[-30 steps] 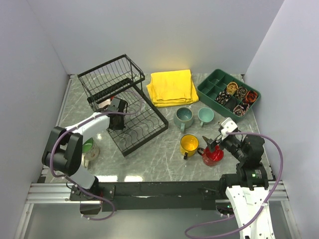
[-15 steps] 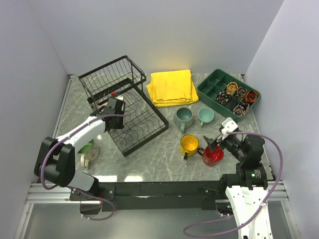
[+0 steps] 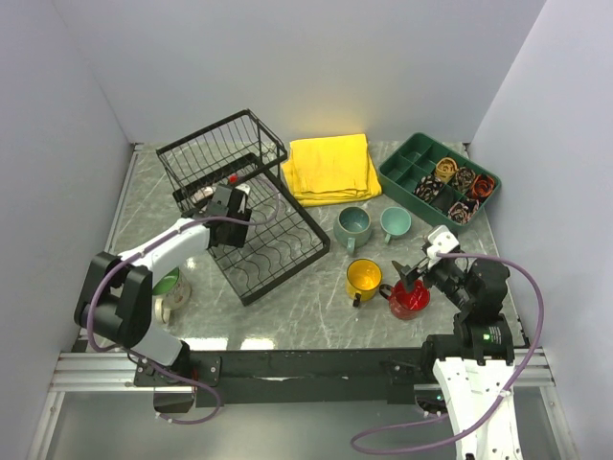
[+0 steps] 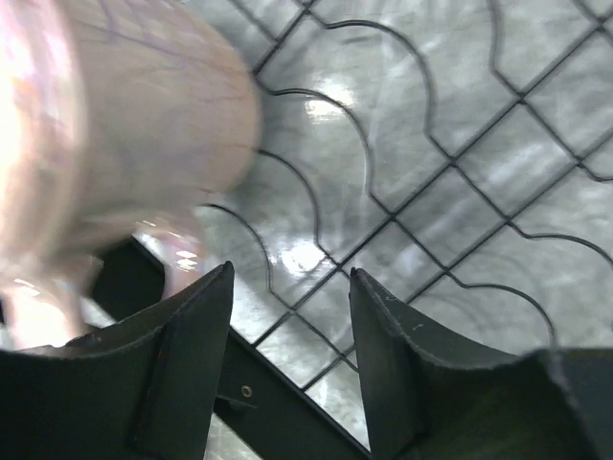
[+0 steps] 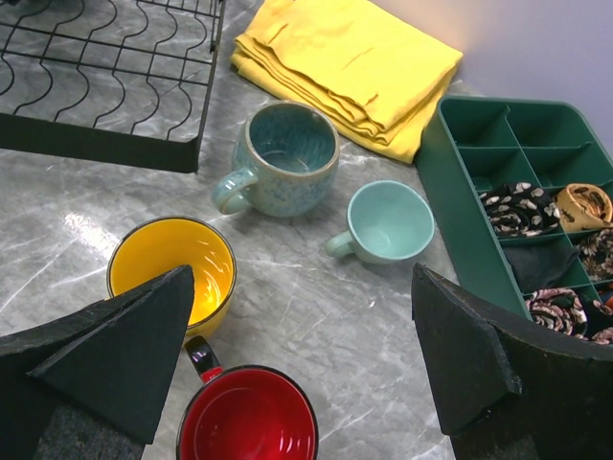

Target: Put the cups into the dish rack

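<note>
Left claw (image 4: 289, 273) gaping over black wire dish rack (image 3: 271, 241)
Blurred cream mug (image 4: 115, 144) is running off-frame beside it; right claw (image 5: 302, 280) is hovering wide

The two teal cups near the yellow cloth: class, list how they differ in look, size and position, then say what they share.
The darker teal cup is speckled blue-green with a brownish rim; the pale teal cup is plain mint. The darker teal cup looks larger than the pale teal cup. The darker teal cup stands nearer the dish rack, the pale teal cup nearer the green tray. Both stand upright and empty on the table.
</note>
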Motion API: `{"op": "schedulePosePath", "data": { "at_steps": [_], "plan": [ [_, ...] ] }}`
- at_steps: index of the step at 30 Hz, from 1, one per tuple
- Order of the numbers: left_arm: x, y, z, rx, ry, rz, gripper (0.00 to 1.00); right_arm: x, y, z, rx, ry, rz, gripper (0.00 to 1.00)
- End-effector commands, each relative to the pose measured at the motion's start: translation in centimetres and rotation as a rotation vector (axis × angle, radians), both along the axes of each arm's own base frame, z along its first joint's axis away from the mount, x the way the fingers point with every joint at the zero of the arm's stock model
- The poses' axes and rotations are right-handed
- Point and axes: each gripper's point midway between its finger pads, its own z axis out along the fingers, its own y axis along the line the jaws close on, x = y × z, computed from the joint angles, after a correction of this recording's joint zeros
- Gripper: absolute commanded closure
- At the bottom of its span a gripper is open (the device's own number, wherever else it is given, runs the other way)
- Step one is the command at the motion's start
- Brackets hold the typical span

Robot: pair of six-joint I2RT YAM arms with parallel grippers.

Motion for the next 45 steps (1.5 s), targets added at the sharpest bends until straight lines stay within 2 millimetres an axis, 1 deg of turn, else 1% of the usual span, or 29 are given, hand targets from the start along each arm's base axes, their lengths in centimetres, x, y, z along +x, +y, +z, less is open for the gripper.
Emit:
{"op": "schedulePosePath", "data": {
  "at_steps": [1, 3, 7, 9, 10, 11, 12, 19, 21, 23, 26, 27, 30, 34, 38, 39, 40, 41, 43, 44, 45],
  "plan": [
    [2.1, -2.4, 3.0, -0.126, -0.056, -0.092, 0.42, 0.4, -0.1, 0.9, -0.002, -0.044, 0.0, 0.0],
    [1.8, -3.1, 3.0, -0.142, -0.043, -0.152, 0.41, 0.4, -0.1, 0.8, -0.002, -0.042, -0.001, 0.0],
    [0.9, -3.7, 2.1, -0.152, 0.004, -0.217, 0.4, 0.4, -0.1, 0.9, -0.001, -0.043, 0.001, 0.0],
    [0.6, -3.5, 1.8, -0.14, 0.026, -0.224, 0.39, 0.4, -0.1, 0.9, -0.002, -0.047, -0.001, 0.0],
    [0.5, -3.6, 1.7, -0.142, 0.028, -0.222, 0.29, 0.4, -0.1, 0.9, -0.001, -0.045, -0.001, 0.0],
    [0.4, -3.5, 1.7, -0.14, 0.027, -0.223, 0.0, 0.4, -0.1, 0.9, -0.002, -0.045, -0.002, 0.0],
    [0.6, -3.6, 2.0, -0.146, 0.01, -0.225, 0.03, 0.4, -0.1, 1.0, -0.002, -0.047, -0.002, 0.0],
    [0.0, -3.8, 2.6, -0.11, -0.01, -0.308, 0.04, 0.4, -0.2, 1.0, -0.002, -0.049, -0.002, 0.0],
    [-0.4, -4.7, 2.7, -0.121, -0.015, -0.353, 0.03, 0.4, -0.2, 1.0, 0.0, -0.048, -0.002, 0.0],
    [-1.0, -5.6, 2.5, -0.121, -0.006, -0.396, 0.03, 0.4, -0.2, 1.1, -0.002, -0.053, -0.005, 0.0],
    [-1.7, -6.6, 1.5, -0.111, 0.035, -0.445, 0.03, 0.4, -0.3, 1.1, -0.003, -0.053, -0.008, 0.0],
    [-1.8, -6.6, 1.2, -0.1, 0.045, -0.443, 0.03, 0.4, -0.3, 1.1, -0.002, -0.052, -0.007, 0.0],
    [-1.3, -6.1, 0.8, -0.049, 0.042, -0.407, 0.03, 0.4, -0.3, 1.2, -0.002, -0.055, -0.008, 0.0],
    [0.2, -4.5, 1.5, 0.048, -0.011, -0.326, 0.04, 0.4, -0.3, 1.1, -0.002, -0.056, -0.008, 0.0],
    [1.4, -3.6, 2.0, 0.128, -0.072, -0.289, 0.03, 0.4, -0.3, 1.1, -0.002, -0.055, -0.01, 0.0],
    [1.9, -3.7, 2.3, 0.137, -0.1, -0.29, 0.02, 0.4, -0.3, 1.2, -0.002, -0.057, -0.01, 0.0],
    [1.9, -3.6, 2.1, 0.161, -0.108, -0.306, 0.01, 0.4, -0.4, 1.2, -0.002, -0.058, -0.015, 0.0],
    [1.9, -4.0, 2.2, 0.174, -0.121, -0.322, 0.01, 0.4, -0.4, 1.2, -0.001, -0.059, -0.013, 0.0],
    [2.1, -4.8, 2.3, 0.186, -0.15, -0.353, 0.05, 0.4, -0.4, 1.2, -0.002, -0.058, -0.015, 0.0],
    [2.2, -4.6, 2.3, 0.203, -0.157, -0.348, 0.08, 0.4, -0.4, 1.1, -0.002, -0.057, -0.013, 0.0],
    [2.4, -4.6, 2.3, 0.214, -0.165, -0.342, 0.2, 0.4, -0.4, 1.2, -0.001, -0.061, -0.013, 0.0]
  ]
}}
